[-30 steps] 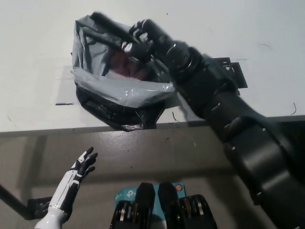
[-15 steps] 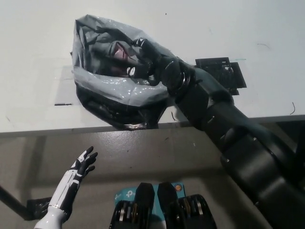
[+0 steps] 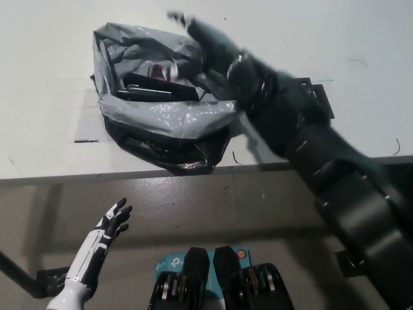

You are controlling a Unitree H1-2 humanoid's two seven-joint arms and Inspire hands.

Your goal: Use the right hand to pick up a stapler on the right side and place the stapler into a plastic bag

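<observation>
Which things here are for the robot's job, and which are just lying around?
For the job: black stapler inside the grey plastic bag; black right hand above it.
Lying about: black flat piece, tape mark on the table; white left hand, low, idle.

The worktop (image 3: 51, 64) is a pale, matt slab. Its front edge runs straight across the view, well to the near side of the right hand's (image 3: 213, 45) fingers (image 3: 182, 19). Directly on it lies a grey plastic bag (image 3: 161, 119), crumpled, its mouth open upward. Its far rim sits just beneath and beside the fingers, and its body spreads from there toward the front edge and to the left. A flat black plate (image 3: 324, 102) lies to the right of the fingers, nearer the edge and partly hidden by the arm. A short black tape mark (image 3: 87, 140) sits well left of the fingers, beside the bag. A thin dark curl (image 3: 235, 157) lies by the bag's near right corner.
</observation>
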